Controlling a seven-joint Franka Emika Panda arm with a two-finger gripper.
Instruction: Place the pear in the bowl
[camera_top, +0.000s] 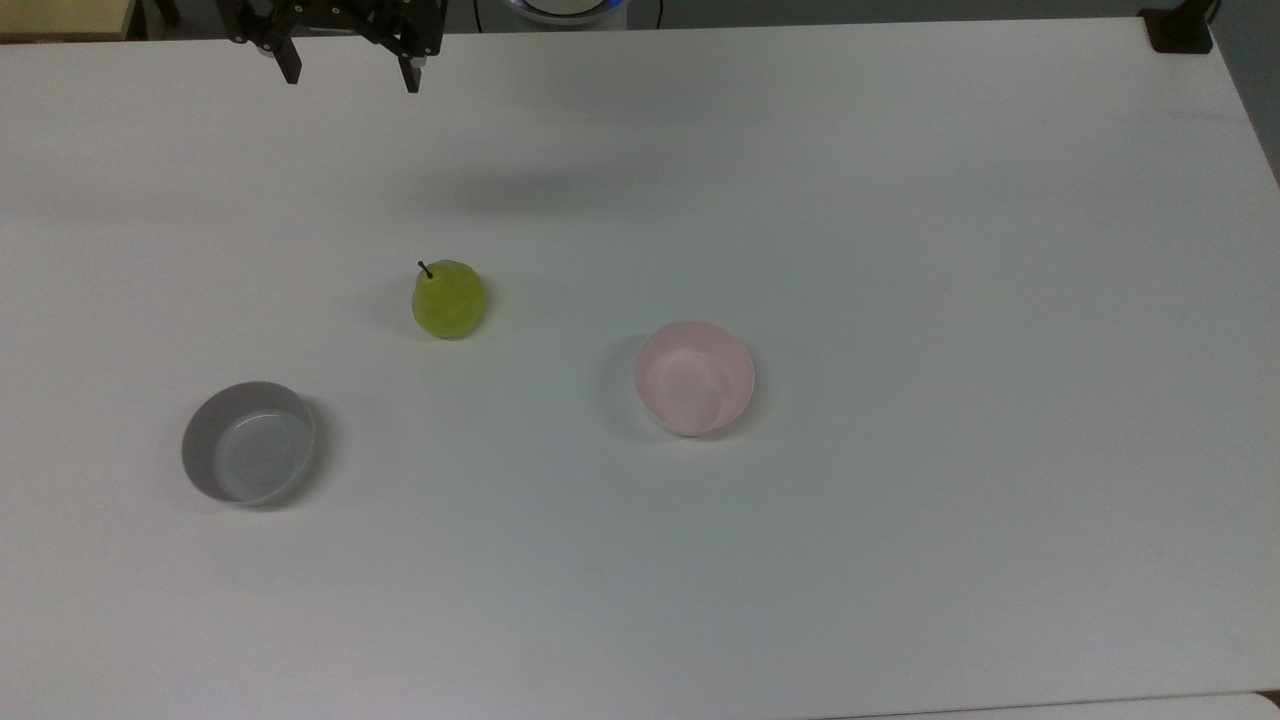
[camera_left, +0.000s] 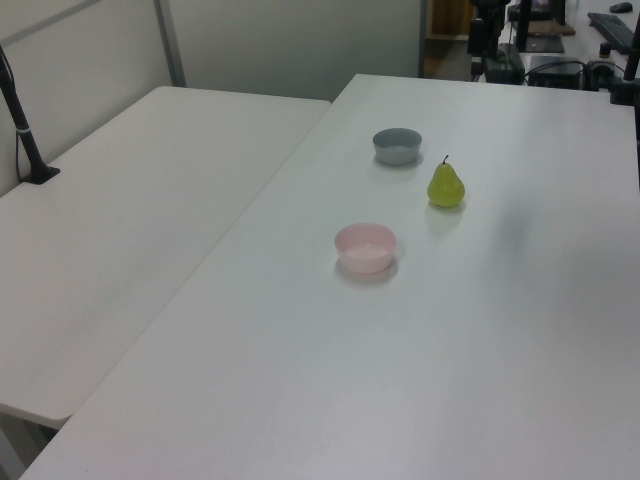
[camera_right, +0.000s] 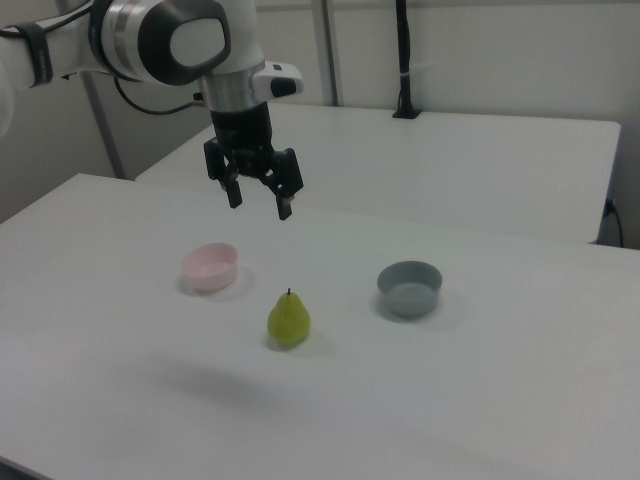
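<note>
Gripper (camera_right: 259, 200) hangs spread and empty above upright pear (camera_right: 288, 320) — glossy skin may slip sideways; bowl (camera_right: 210, 266) waits nearby.

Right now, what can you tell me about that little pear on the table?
The pear is small, yellow-green and glossy, looking smooth like plastic or wax, with a short dark stem on top. It stands upright on the white table, apart from everything else. In the right view it sits between the pink bowl and the grey bowl, a little nearer the camera. Nothing touches it but the table. The claw hangs open in the air above it and nearer the camera.
</note>
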